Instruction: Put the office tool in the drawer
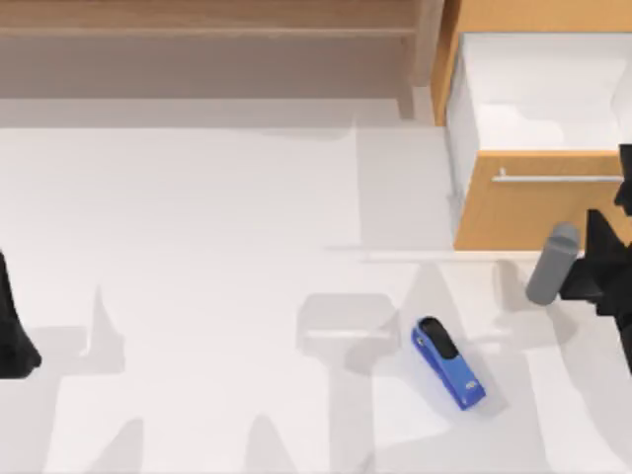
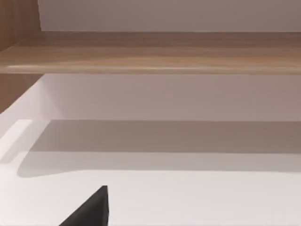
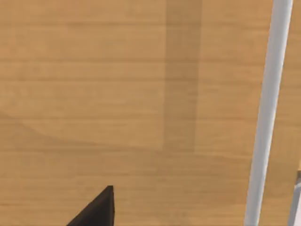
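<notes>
Top view: stapler flat on table, below and left of open drawer. Right gripper up and right of stapler, near drawer front; left arm parked far left. Finger spacing: cannot tell.
Left wrist: shelf unit.
Right wrist: drawer front, silver handle.

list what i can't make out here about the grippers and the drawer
- Right gripper, top view: cut off by the right edge, so its opening is unreadable.
- Left gripper, top view: cut off by the left edge.
- Drawer interior, top view: right part cropped by the right edge.
- Stapler, top view: white mark too small to see.
</notes>
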Controlling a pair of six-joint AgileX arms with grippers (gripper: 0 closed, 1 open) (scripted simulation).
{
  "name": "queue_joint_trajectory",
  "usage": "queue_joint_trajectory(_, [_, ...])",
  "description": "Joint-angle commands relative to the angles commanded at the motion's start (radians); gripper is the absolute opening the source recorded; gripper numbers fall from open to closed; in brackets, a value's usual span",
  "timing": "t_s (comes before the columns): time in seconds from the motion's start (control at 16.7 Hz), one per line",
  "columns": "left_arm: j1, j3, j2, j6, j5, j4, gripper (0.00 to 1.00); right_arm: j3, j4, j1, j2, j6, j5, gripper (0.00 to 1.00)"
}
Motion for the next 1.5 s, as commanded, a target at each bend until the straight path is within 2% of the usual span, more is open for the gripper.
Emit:
queue_joint_trajectory(0.42, [0.000,0.000,0.000,0.000,0.000,0.000,1.00,-0.071,0.062,0.030,-0.008,0.001,0.031,1.00])
queue_joint_trajectory(0.54, [0.000,0.000,0.000,0.000,0.000,0.000,1.00,-0.071,0.042,0.027,0.043,0.001,0.029,1.00])
queue_joint_trajectory(0.78, [0.000,0.000,0.000,0.000,0.000,0.000,1.00,-0.031,-0.028,0.082,-0.011,0.055,-0.005,1.00])
queue_joint_trajectory(1.14, [0.000,0.000,0.000,0.000,0.000,0.000,1.00,0.145,-0.386,0.228,-0.143,0.296,-0.110,1.00])
queue_joint_trajectory(1.5, [0.000,0.000,0.000,0.000,0.000,0.000,1.00,0.407,-0.976,0.322,-0.213,0.661,-0.215,1.00])
